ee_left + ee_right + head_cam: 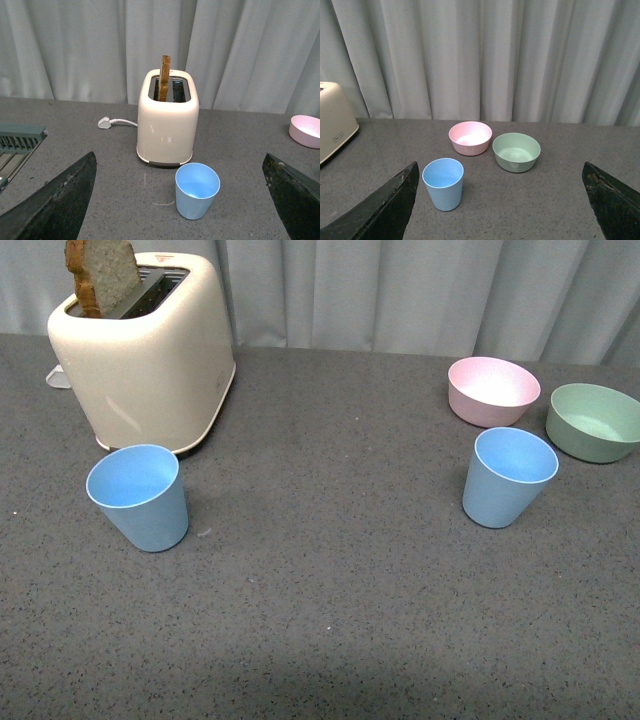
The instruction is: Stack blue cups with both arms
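Finds left pincer [178, 156] and right pincer [500, 164] spread wide, empty. Locates left blue cup [137, 497] upright on tabletop [330, 600] just beside toaster [145, 350], right blue cup [508, 477] near pink bowl [493, 390], well apart. Flags likely risks: striking toaster or pink bowl on approach; tipping a light cup through off-centre closing.

Left end effector [179, 155] and right end effector [500, 164], black jaws spread wide, apparently empty.

In the front view, the toast [103, 275] standing in the toaster [150, 355] is cut by the top edge, and the plug [57, 377] behind the toaster is mostly hidden. In the right wrist view only a corner of the toaster is shown, its label [338, 136] too small to be read.
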Action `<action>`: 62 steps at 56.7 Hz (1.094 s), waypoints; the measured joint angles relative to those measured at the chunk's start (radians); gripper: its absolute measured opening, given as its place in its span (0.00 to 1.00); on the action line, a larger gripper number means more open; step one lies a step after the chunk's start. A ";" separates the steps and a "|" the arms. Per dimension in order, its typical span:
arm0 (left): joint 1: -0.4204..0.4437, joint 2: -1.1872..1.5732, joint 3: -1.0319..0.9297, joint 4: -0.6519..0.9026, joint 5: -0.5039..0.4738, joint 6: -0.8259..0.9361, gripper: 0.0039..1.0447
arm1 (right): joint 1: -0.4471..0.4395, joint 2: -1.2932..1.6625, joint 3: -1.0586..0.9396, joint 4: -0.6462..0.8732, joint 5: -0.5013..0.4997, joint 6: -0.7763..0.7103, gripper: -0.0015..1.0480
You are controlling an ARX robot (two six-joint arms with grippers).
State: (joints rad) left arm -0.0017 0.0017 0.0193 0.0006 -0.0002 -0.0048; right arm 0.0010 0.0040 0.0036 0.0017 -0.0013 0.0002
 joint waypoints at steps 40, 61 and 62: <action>0.000 0.000 0.000 0.000 0.000 0.000 0.94 | 0.000 0.000 0.000 0.000 0.000 0.000 0.91; 0.000 0.000 0.000 0.000 0.000 0.000 0.94 | 0.000 0.000 0.000 0.000 0.000 0.000 0.91; 0.000 0.000 0.000 0.000 0.000 0.000 0.94 | 0.000 0.000 0.000 0.000 0.000 0.000 0.91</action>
State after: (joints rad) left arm -0.0017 0.0017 0.0189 0.0006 -0.0002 -0.0048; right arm 0.0010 0.0040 0.0036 0.0017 -0.0013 0.0002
